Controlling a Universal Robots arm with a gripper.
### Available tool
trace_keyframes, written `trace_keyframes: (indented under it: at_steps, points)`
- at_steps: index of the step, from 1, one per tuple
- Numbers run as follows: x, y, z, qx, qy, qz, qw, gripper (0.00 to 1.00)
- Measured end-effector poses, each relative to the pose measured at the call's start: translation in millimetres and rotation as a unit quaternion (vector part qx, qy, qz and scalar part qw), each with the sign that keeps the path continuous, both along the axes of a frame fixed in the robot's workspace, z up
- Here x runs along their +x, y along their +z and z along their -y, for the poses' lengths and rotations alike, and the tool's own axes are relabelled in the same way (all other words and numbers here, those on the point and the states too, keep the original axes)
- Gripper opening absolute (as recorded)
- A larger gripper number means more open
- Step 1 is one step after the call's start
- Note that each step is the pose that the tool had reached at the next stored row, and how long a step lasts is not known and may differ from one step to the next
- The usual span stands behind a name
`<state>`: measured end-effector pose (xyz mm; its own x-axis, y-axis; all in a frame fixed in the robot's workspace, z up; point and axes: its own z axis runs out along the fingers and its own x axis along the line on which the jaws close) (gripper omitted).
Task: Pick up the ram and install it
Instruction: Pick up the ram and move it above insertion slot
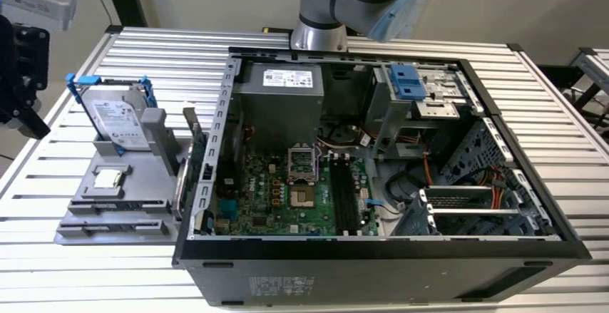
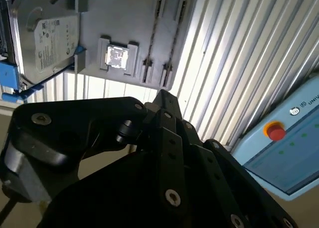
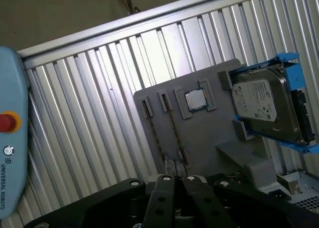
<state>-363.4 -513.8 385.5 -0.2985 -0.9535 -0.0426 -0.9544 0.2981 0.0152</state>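
The ram (image 1: 196,149) is the thin dark sticks standing on edge in the grey fixture's (image 1: 95,206) two narrow slots. Inside the open computer case, long black memory slots (image 1: 344,199) run along the green motherboard. My gripper (image 3: 175,179) is black, and in both wrist views its fingers (image 2: 162,101) meet at the tips with nothing between them. It hangs well above the fixture, apart from everything. In the exterior view, black gripper links (image 1: 19,78) show at the far left edge, partly cut off.
On the fixture are a silver hard drive in a blue frame (image 1: 116,117) (image 3: 266,106) (image 2: 42,43), a small square processor chip (image 1: 108,178) (image 3: 195,100) (image 2: 117,57) and two narrow slots (image 3: 158,135). A pendant with a red button (image 2: 275,131) (image 3: 7,123) lies on the ribbed table (image 1: 533,92).
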Motion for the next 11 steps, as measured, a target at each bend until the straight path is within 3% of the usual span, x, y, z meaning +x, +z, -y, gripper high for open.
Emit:
trace_keyframes:
  at_steps: [6, 11]
  points:
    - [0.0, -1.0, -1.2, -0.0001, 0.041, 0.0019, 0.99914, 0.00]
    - [0.0, -1.9, -1.9, -0.0001, 0.077, 0.0038, 0.99703, 0.00]
